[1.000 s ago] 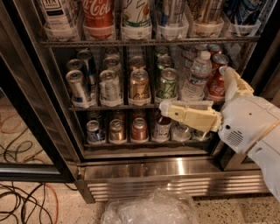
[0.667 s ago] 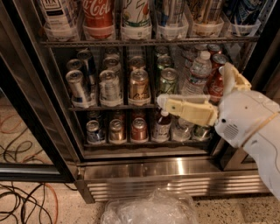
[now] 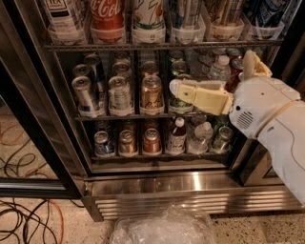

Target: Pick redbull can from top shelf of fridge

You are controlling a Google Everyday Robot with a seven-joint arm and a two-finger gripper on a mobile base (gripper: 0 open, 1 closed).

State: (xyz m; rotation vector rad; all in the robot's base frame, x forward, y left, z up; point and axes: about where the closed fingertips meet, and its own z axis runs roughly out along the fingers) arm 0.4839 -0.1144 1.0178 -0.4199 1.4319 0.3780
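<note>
Left of the fridge (image 3: 190, 183), on speckled floor: loose black and orange cables (image 3: 28, 209). At the fridge's left edge: black-framed door (image 3: 33, 124), standing open.

Across the fridge's upper part: the top shelf (image 3: 157, 46), a grey wire rack carrying clear plastic lane trays. From its left end: a white-labelled bottle (image 3: 59, 14), a Coca-Cola bottle (image 3: 107, 14), a white and green bottle (image 3: 148, 14). Next, in the fourth lane, roughly mid-fridge: the redbull can (image 3: 186, 14), upright, silver and blue, top cut off by the frame edge, label not readable. Untouched, and well above the gripper.

One rack lower in the fridge: rows of upright cans, among them a silver can (image 3: 86, 95) at the left and a gold can (image 3: 151, 94) at centre. On the fridge's lowest rack: three cans at the left, then a small bottle (image 3: 177, 136) to their right.

In front of the fridge's steel base grille, on the floor: a crumpled clear plastic bag (image 3: 164, 228).

In the right half of the fridge opening, level with the middle rack: the gripper (image 3: 212, 71), cream-coloured, fingers (image 3: 200, 97) spread wide with nothing between them. One lying level and pointing left, tip in front of the cans right of the gold can. The other pointing up beside a water bottle (image 3: 220, 69).

Right of the fridge opening: white arm housing (image 3: 276, 119).
</note>
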